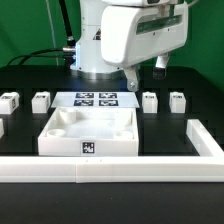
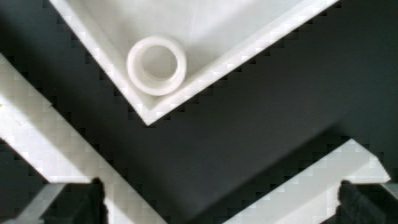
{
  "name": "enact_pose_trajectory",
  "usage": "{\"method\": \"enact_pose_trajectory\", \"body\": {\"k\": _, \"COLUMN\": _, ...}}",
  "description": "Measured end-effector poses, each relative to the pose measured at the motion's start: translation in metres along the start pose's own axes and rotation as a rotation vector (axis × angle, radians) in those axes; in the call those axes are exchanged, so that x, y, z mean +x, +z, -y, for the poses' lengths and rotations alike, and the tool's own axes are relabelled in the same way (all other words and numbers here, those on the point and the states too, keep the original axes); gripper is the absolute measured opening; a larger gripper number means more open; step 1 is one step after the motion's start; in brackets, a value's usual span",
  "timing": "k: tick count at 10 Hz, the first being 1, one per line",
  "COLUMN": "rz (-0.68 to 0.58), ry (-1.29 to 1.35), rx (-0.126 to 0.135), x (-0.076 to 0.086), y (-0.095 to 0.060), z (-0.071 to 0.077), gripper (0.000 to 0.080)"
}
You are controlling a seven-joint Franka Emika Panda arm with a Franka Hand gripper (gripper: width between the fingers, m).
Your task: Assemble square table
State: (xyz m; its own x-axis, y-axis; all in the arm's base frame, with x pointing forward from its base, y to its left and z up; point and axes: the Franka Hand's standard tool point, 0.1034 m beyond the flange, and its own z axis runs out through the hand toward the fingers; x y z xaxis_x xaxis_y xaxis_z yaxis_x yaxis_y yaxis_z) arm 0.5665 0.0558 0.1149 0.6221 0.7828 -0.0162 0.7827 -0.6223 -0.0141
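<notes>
The square table top point(image 1: 90, 130) is a white slab with a raised rim and round corner sockets. It lies a little behind the front rail with its tag facing the camera. Small white tagged legs stand in a row behind it: two at the exterior view's left point(image 1: 41, 101) and two at the right point(image 1: 150, 100). My gripper point(image 1: 145, 72) hangs above a corner of the table top, apart from every part. In the wrist view one corner of the table top point(image 2: 231, 40) with its round socket point(image 2: 157, 65) lies under the gripper point(image 2: 214, 208). The jaws stand wide open and empty.
The marker board point(image 1: 95, 99) lies flat behind the table top. A long white rail point(image 1: 110, 170) borders the front and turns back at the exterior view's right point(image 1: 205, 140). Two white bands point(image 2: 45, 140) cross the wrist view beside the table corner.
</notes>
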Motion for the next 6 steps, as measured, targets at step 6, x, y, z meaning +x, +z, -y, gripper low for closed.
{"method": "enact_pose_trajectory", "body": {"k": 6, "rz": 0.0, "ry": 0.0, "rx": 0.001, "x": -0.0001, "y": 0.0004, "z": 0.0001, "gripper": 0.065}}
